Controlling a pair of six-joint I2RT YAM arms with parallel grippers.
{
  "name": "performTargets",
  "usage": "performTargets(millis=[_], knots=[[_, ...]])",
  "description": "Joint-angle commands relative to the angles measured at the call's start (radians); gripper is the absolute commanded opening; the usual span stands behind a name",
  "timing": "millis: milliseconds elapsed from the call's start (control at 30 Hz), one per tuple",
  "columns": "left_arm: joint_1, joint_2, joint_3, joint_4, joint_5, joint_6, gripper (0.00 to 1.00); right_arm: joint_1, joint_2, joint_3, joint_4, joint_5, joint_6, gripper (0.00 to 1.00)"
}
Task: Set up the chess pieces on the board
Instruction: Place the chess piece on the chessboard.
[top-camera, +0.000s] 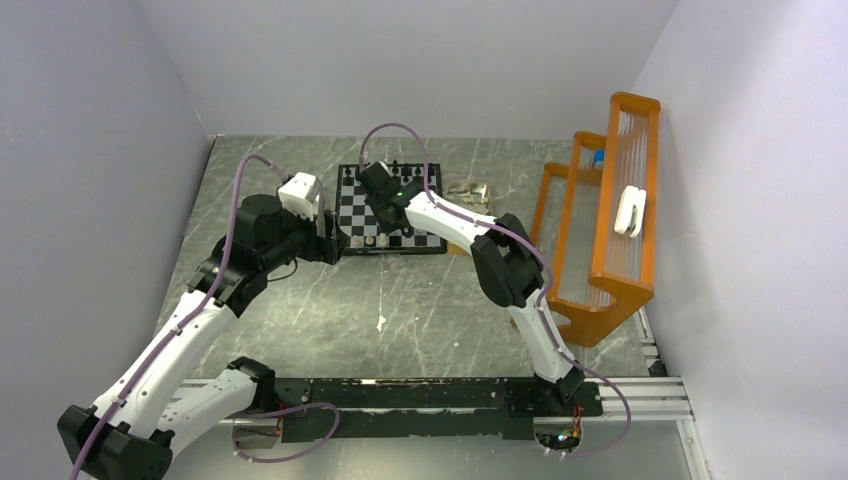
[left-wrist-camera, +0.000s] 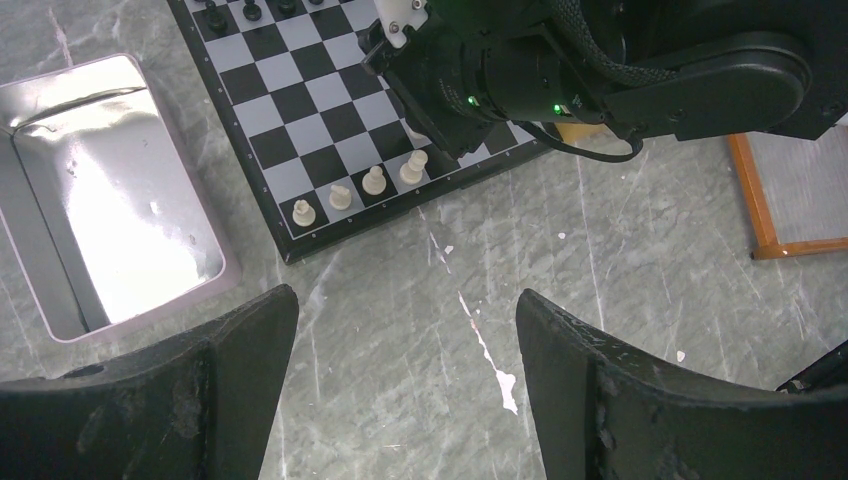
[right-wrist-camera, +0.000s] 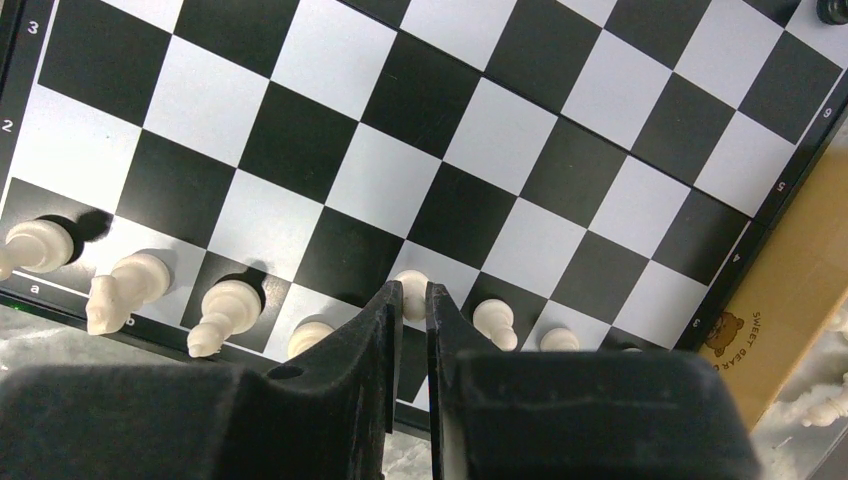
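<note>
1. Top view: a small square chessboard (top-camera: 395, 205) with black and white checks lies on the grey marbled worktop (top-camera: 400, 310), toward its far side. Tiny black chess pieces (top-camera: 395, 166) line the board's far edge. Tiny cream chess pieces (top-camera: 369, 241) stand at its near left corner. The right tool (top-camera: 385, 205) hangs low over the board. The left tool (top-camera: 328, 245) sits just beside the board's near left corner. A tan flat tray (top-camera: 468, 192) lies just right of the board, and what it holds is too small to tell. An orange slatted rack (top-camera: 600, 240) stands by the right wall, with a white object (top-camera: 630, 210) in its tall back section.

2. Left wrist view: the left tool's dark fingers (left-wrist-camera: 230, 390) are spread wide, with only worktop between them. A silvery rectangular metal tray (left-wrist-camera: 45, 260) lies just left of the board, its polished floor glaring with light. Four cream pieces stand in a line along the board's nearest row, starting at the corner. The right tool is just beside the last of them.

3. Right wrist view: the right tool's black fingers (right-wrist-camera: 380, 330) are pressed almost together, pinching the head of one cream piece (right-wrist-camera: 410, 285) in the second row from the board's edge. Four cream pieces stand to its left and three to its right. Whether it touches its square I cannot tell. The tan tray's printed edge borders the board at the right. More cream pieces show beyond it, but what they lie in is unclear.
</note>
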Motion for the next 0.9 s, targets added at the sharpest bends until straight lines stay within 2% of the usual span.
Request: performTargets(millis=[0,600,867], knots=[[0.013,-0.008,0.004,0.001,0.006,0.002,0.84,-0.011,-0.007,-0.024,-0.02,0.011,0.007,0.17],[0.013,-0.008,0.003,0.001,0.009,0.002,0.84,-0.022,-0.021,-0.05,-0.01,0.001,0.013,0.17],[0.013,-0.009,0.003,0.001,0.009,0.002,0.84,-0.022,-0.021,-0.05,0.001,-0.029,0.014,0.22]])
